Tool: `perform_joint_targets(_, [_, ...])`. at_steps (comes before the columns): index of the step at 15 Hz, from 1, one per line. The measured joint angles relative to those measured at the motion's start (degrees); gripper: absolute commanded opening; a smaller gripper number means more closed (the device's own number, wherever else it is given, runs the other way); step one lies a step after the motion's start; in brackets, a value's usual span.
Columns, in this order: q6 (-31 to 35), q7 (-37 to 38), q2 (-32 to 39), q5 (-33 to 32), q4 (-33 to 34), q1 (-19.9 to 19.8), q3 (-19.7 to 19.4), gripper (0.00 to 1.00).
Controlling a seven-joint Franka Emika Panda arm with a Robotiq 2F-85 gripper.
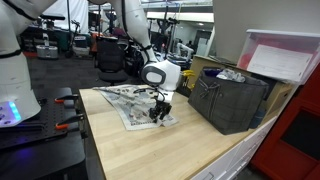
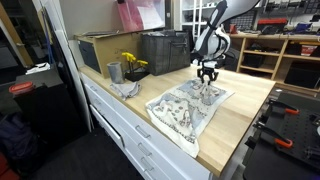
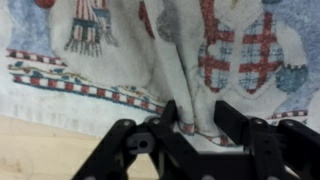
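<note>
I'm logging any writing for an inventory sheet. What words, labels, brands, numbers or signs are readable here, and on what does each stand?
No text can be read in any view.
cloth: printed snowmen and a patterned border, no words.
fingers: plain black, no marking shows.
crate: any label is too small and blurred to read.

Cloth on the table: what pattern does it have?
Snowman-like figures with red plaid on pale cloth; clearest in wrist view.
</note>
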Motion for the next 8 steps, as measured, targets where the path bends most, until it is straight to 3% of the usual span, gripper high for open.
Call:
perform_joint_targets(2, [0.3, 0.0, 0.0, -0.6, 0.0, 0.3, -0.7, 0.02])
perform_joint_targets(8, [0.4, 2.4, 1.4, -7.0, 0.2, 2.5, -6.1, 0.03])
